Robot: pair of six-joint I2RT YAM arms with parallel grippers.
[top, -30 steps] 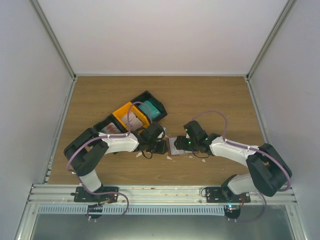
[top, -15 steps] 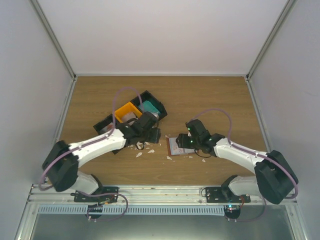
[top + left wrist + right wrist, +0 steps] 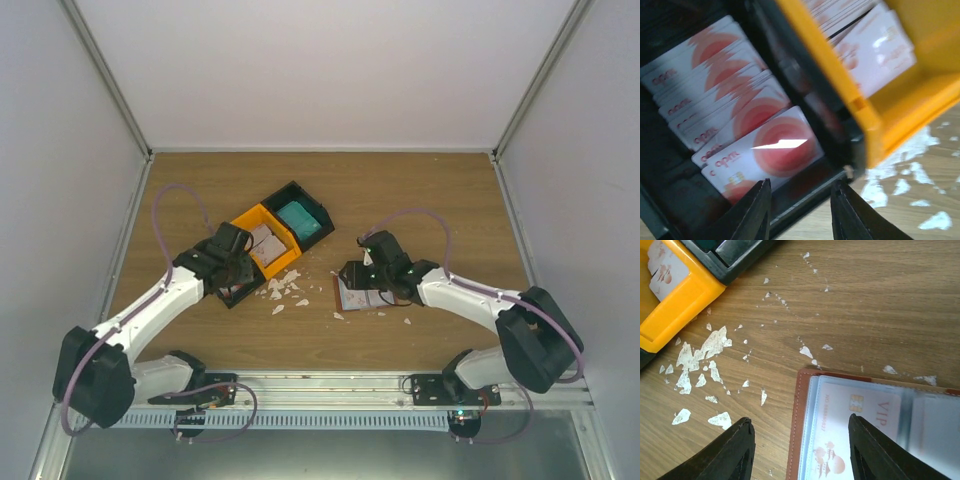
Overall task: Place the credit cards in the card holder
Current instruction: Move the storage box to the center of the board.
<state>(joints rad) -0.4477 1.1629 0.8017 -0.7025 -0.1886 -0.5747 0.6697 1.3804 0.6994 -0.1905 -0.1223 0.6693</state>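
Note:
The card holder [image 3: 362, 297] lies open on the table, with reddish-brown leather [image 3: 802, 425] and clear sleeves. One sleeve holds a white card [image 3: 855, 425] with red marks. My right gripper [image 3: 800, 450] is open and empty, straddling the holder's left edge; it also shows in the top view [image 3: 352, 275]. My left gripper [image 3: 800, 205] is open and empty over the near end of a black bin, above a stack of white cards with red circles [image 3: 755, 135]; it also shows in the top view [image 3: 238, 285]. Whitish-grey cards [image 3: 268, 243] fill the orange bin. Teal cards [image 3: 300, 217] fill the far black bin.
The orange bin [image 3: 890, 115] sits against the black bin's wall [image 3: 805, 95], and its corner shows in the right wrist view [image 3: 685, 300]. Tiny white scraps [image 3: 285, 290] litter the wood between the bins and the holder. Enclosure walls stand on three sides.
My left arm has swung left, away from the holder and across the bins to the near black bin. My right gripper has stayed over the holder, shifting slightly.

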